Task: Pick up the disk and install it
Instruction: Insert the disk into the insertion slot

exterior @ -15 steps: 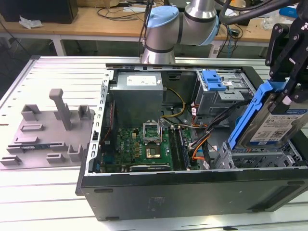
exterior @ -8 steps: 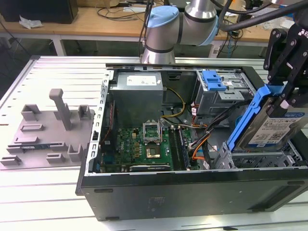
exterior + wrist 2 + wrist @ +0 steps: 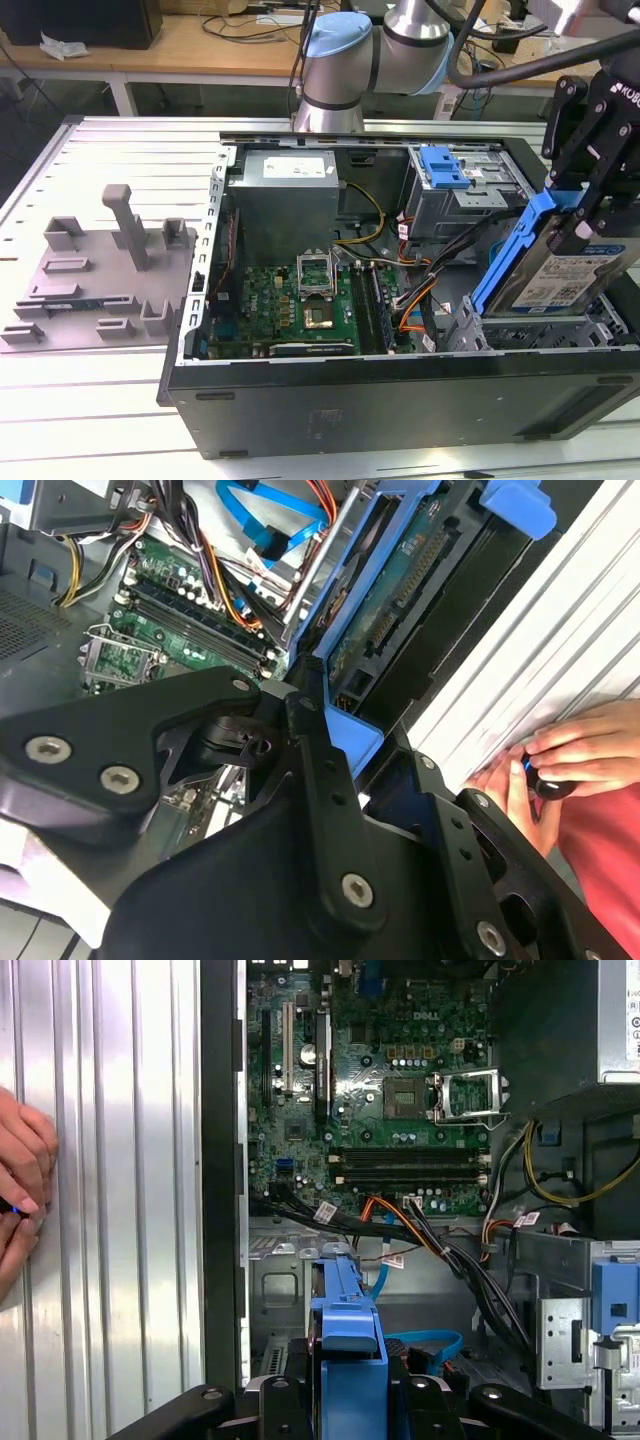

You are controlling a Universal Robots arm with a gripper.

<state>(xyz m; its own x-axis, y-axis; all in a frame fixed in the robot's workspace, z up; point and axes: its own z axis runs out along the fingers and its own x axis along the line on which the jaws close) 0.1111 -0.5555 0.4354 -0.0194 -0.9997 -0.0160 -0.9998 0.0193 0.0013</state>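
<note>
In the exterior view, a grey plastic fixture with upright posts (image 3: 110, 270) lies toward the exterior view's left edge of the ribbed aluminium table (image 3: 100, 400). It is close beside the open black computer case (image 3: 400, 410) in the table's middle. Inside the case I see a green motherboard (image 3: 290, 310) on its floor and a grey metal power supply box (image 3: 285, 195) against the far wall. At the case's corner on the exterior view's right, my black gripper (image 3: 585, 205) is clamped on the disk (image 3: 570, 275), a flat silver hard drive with a white-and-blue label in a blue plastic carrier. It stands tilted on edge above the metal drive bay (image 3: 530, 335); I cannot tell whether they touch. The first wrist view adds the carrier's blue edge (image 3: 348, 1350) pinched on both sides by the gripper, and a person's hand (image 3: 20, 1190) over the table outside the case wall. The second wrist view adds the disk's circuit-board underside (image 3: 400, 590) and two hands (image 3: 570, 745) beside a red garment (image 3: 600, 860). Behind the table stands a wooden bench (image 3: 200, 45) strewn with cables.
</note>
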